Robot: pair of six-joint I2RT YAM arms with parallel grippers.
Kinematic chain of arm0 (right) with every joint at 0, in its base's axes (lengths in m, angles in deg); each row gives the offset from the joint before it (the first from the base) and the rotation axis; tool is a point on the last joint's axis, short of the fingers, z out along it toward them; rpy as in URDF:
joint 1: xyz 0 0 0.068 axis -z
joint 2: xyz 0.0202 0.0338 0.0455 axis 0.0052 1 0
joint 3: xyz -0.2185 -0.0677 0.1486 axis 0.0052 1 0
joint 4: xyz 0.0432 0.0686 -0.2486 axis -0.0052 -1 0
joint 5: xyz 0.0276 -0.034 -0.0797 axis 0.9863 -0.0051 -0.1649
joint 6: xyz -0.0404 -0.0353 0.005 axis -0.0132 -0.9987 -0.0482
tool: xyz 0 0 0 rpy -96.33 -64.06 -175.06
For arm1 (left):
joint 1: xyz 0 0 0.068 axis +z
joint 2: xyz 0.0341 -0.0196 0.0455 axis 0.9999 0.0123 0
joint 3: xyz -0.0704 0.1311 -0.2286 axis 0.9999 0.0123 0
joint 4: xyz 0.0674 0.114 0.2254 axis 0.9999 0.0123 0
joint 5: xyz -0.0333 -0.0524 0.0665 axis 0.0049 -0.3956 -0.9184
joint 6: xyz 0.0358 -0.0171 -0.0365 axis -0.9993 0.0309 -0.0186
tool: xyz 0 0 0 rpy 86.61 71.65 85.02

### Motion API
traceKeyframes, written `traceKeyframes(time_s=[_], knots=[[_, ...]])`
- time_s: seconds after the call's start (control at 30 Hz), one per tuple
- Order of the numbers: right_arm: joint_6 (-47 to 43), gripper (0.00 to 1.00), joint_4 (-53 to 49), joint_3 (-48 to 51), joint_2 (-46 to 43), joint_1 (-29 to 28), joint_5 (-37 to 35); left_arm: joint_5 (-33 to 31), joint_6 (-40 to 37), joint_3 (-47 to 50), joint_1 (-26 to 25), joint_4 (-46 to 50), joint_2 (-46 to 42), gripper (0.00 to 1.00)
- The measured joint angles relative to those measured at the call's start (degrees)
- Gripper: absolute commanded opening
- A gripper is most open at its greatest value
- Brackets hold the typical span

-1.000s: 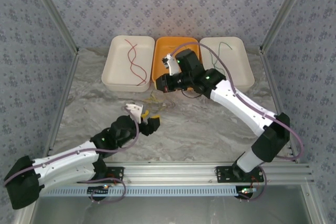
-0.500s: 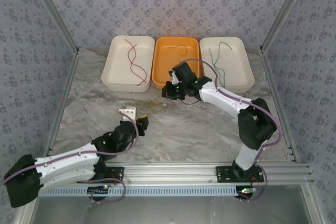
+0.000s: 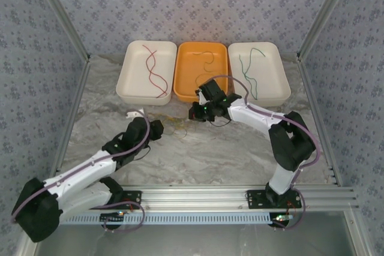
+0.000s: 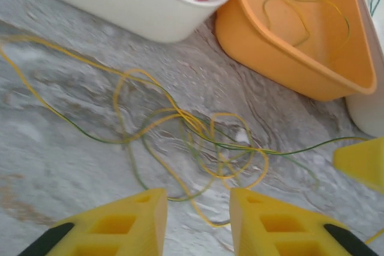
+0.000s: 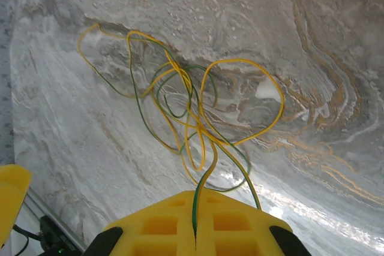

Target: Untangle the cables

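The tangle [image 3: 176, 123] of yellow and green cables lies on the worktop [image 3: 228, 148] just short of the trays, strung out roughly 9 to 3 between the two arms. The right fingers [image 5: 194, 208] are pressed together on a green-and-yellow strand at its 3 o'clock end (the strand runs straight into the seam between them). The left fingers [image 3: 157, 129] stand parted with nothing in them, and the knot lies just ahead at their 12 o'clock. The left arm, I'd say, need only reach forward for a loop. Behind, the left tray [image 3: 132, 82] holds a red cable [image 3: 155, 70], the orange tray [image 3: 186, 85] a yellow cable [image 3: 207, 58], and the right tray [image 3: 273, 76] a green cable [image 3: 247, 67].
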Motion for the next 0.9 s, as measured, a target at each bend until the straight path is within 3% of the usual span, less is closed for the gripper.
traceKeyframes(time_s=[0.13,0.37,0.5,0.67,0.77,0.9], knots=[[-2.4,0.00,-0.1,1.7,0.0,0.0,0.0,6.3,2.6,-0.9,0.0,-1.9,9.5,0.24],[-5.6,0.00,0.5,6.4,0.0,-0.2,0.5,9.9,12.7,-4.5,0.0,-1.7,20.1,0.52],[-6.2,0.00,1.5,8.9,-0.3,-1.0,0.6,9.5,19.6,-6.5,0.0,-1.8,22.3,0.58],[-6.1,0.00,3.3,11.3,-1.2,-2.8,0.4,7.4,29.4,-8.4,0.0,0.2,23.8,0.53],[-6.1,0.00,4.4,12.5,-2.2,-3.7,0.1,5.9,33.6,-11.6,-0.1,5.2,25.8,0.45],[-6.1,0.00,5.0,12.6,-3.0,-4.6,-0.7,3.8,40.2,-17.1,-0.4,13.0,28.3,0.43]])
